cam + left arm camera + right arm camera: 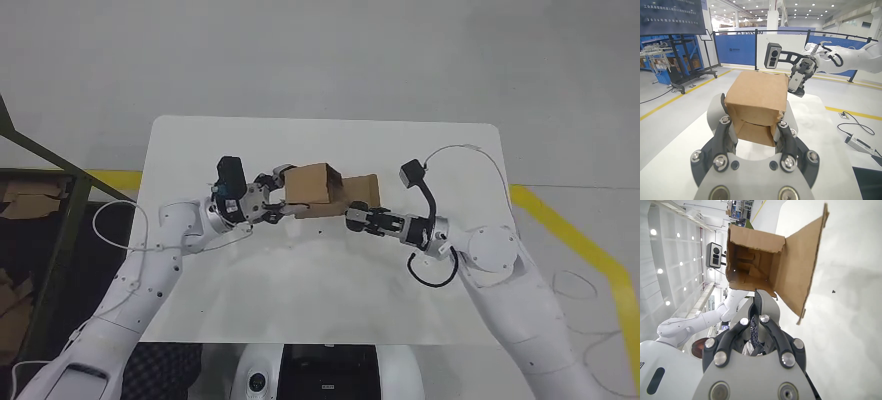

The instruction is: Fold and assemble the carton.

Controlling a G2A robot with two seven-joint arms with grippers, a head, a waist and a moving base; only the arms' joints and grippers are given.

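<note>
Left wrist view: the left gripper point(755, 106) is seen spread wide, its fingers point(723, 100) clamped against opposite side walls of the carton point(759, 91). Right gripper point(756, 294): fingers pressed together, tips touching the rim of the carton's open end; whether cardboard is pinched between them cannot be told. Carton is made of brown corrugated board, box-shaped, edges ragged, one broad flap point(800, 266) standing open. It is placed between the two grippers, over the middle of the white table point(300, 290).
</note>
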